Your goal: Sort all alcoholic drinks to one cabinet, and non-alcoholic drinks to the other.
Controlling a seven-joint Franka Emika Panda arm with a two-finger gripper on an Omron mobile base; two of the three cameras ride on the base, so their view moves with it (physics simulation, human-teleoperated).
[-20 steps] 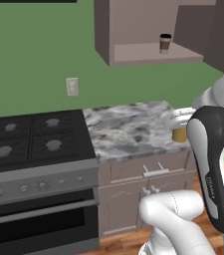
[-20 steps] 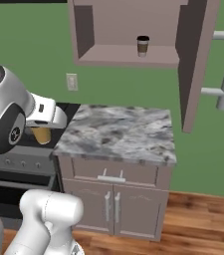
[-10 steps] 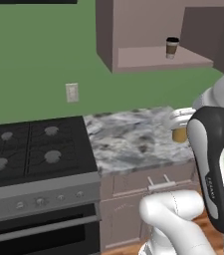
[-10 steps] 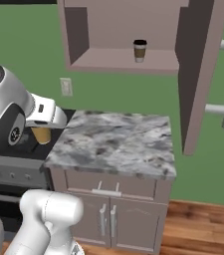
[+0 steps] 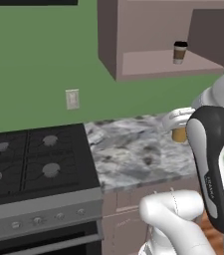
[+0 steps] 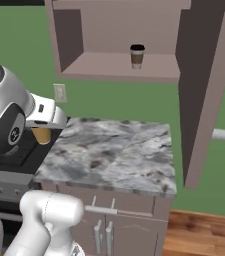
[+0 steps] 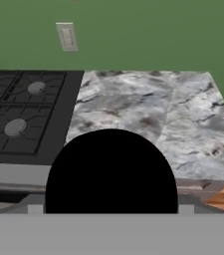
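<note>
cups: two | one cup (image 6: 137, 56) on cabinet shelf (image 6: 119, 67) | gripper (image 6: 42, 131) clamped on second cup (image 6: 42, 135)

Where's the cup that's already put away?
The cup stands upright on the open wall cabinet's shelf, right of its middle in the right base view, above the marble counter.

So the open wall cabinet (image 6: 119, 37) is showing a plain inner shelf (image 6: 109, 67), and one small tan cup with a black top (image 6: 137, 56) is sitting upright on it, toward the right half and back from the front edge. Down below, the grey marbled countertop (image 6: 114, 155) is running between the black gas stove (image 5: 31, 159) and the counter's free end, sitting on the pinkish-grey base cabinet (image 6: 124, 227).
</note>
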